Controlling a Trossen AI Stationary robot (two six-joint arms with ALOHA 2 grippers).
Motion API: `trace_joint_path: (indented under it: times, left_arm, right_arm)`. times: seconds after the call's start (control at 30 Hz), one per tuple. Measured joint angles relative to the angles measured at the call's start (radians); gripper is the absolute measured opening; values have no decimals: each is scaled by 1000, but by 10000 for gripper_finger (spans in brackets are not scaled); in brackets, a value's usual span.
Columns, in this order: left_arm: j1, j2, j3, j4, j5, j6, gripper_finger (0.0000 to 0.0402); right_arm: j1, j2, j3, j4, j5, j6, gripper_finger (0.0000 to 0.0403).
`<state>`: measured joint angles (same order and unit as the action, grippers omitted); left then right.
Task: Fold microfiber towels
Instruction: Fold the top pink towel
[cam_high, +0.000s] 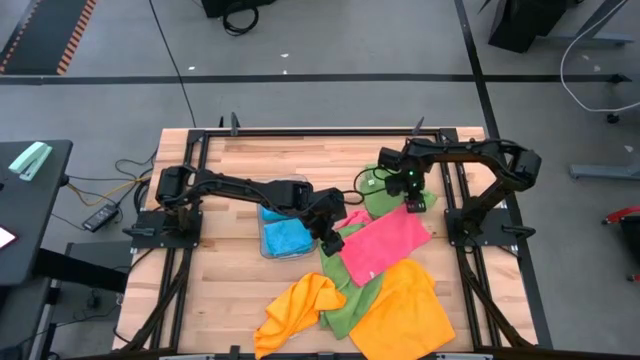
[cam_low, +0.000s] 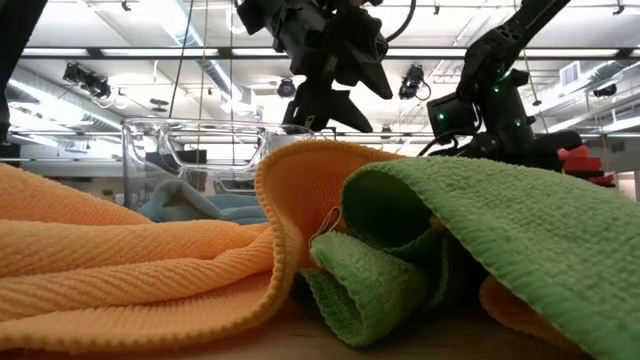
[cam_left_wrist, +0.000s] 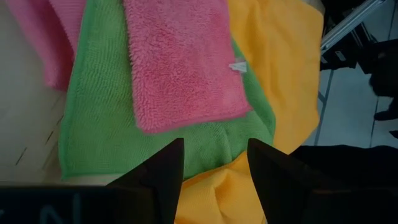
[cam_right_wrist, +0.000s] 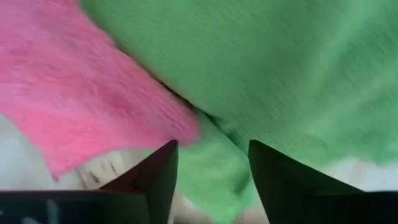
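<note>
The pink towel (cam_high: 385, 243) is lying folded into a long strip at the middle-right of the worktop (cam_high: 225, 290), partly overlapping a green towel (cam_high: 350, 300) beneath it; both wrist views are showing pink pile lying flat on green with nothing pinched. Judgement: the pink fold is looking complete or nearly so, and the step in hand is the release and withdrawal before the next cloth. The left end effector (cam_high: 333, 240) is hovering at the strip's near-left end, fingers (cam_left_wrist: 163, 171) standing apart and holding nothing. The right end effector (cam_high: 415, 202) is sitting at the strip's far end, just beside a second green towel (cam_high: 380, 195); its fingers (cam_right_wrist: 158, 171) are likewise spread with no cloth between them. A blue towel (cam_high: 285, 237) is resting folded in a clear plastic tray (cam_high: 268, 250) left of centre. Two orange towels are waiting unfolded at the near edge: one bunched (cam_high: 295, 310), one spread wider (cam_high: 405, 315); in the low view their folds are filling the foreground. The next move is probably calling for either a second fold or stowing the pink strip, then dragging a crumpled cloth onto bare wood and flattening it; the overlap with the green cloth is making a clean single-layer pinch the tricky part. The worktop is pale butcher-block wood in a black frame. Beyond it, a grey floor with cables, a side table at left, and ceiling strip lights.
</note>
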<state>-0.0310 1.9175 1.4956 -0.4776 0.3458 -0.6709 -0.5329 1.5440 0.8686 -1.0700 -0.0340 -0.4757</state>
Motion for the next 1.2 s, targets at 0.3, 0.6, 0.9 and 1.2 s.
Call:
trace_joint_path:
  times: [0.3, 0.6, 0.9, 1.2]
  left_arm:
    - [2, 0, 0, -9, -53, 129, 185]
    - [-19, 0, 0, -8, -167, 676, 172]
    - [-41, 0, -1, -4, -307, 1240, 177]
    - [29, -19, 46, -16, -402, 1165, 139]
  right_arm:
    - [-3, 0, 126, -130, -20, 151, 228]
    - [101, -37, 284, -144, -49, 276, 226]
    - [150, -237, 386, -131, -49, 418, 226]
    - [149, -429, 386, 96, 8, 568, 225]
